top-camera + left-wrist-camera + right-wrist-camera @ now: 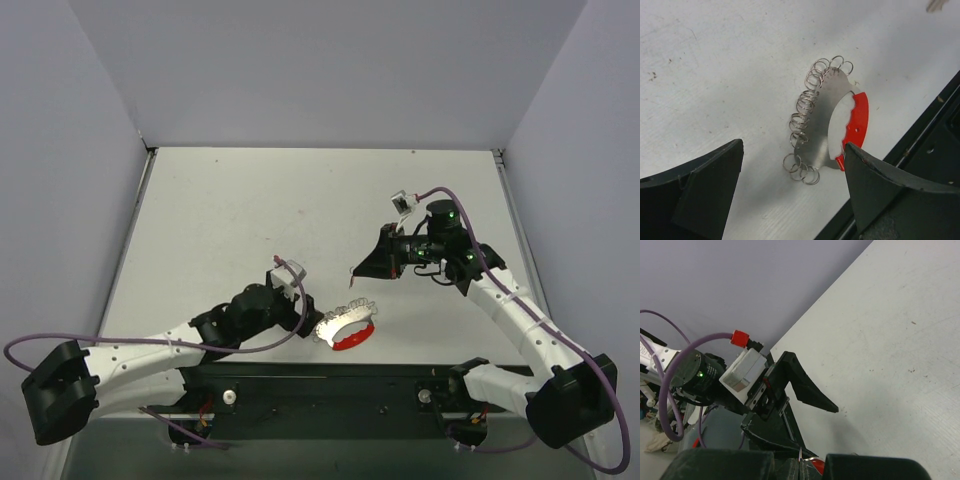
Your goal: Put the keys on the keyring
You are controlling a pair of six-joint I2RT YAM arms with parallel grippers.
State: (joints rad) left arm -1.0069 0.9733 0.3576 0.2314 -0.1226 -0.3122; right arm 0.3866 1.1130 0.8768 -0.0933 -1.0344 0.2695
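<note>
- The keyring (840,117) lay flat on the table (300,200) near its front edge. Its red arc was turned toward the black rail (330,385), and its grey plate was edged with a row of small wire rings (802,107).
- The left gripper (794,150) stood over the keyring with jaws released and wide apart, grasping nothing. One fingertip sat just beside the lower end of the red arc; whether it touched could not be told.
- The right gripper (800,465) hung above the table, apart from the keyring, with jaws clenched. A thin silver sliver and a speck of red showed at its fingertips. This was judged to be the key (800,455), pinched near the head.
- Judgement: the step in hand was for the left gripper to take hold of the keyring. No key was seen on it.
- Recommendation: the left gripper should take the keyring by the red arc or the plain plate, not by the wire rings, which would likely swing and slip. One ring should be left standing clear for the other arm.
- Recommendation: the right gripper should approach slowly, with the key lined up on the chosen ring. Its hold on the key looked slight, so a sideways push could twist the key out.
- Risk: left unheld, the thin plate would probably skate across the smooth table when pressed.
</note>
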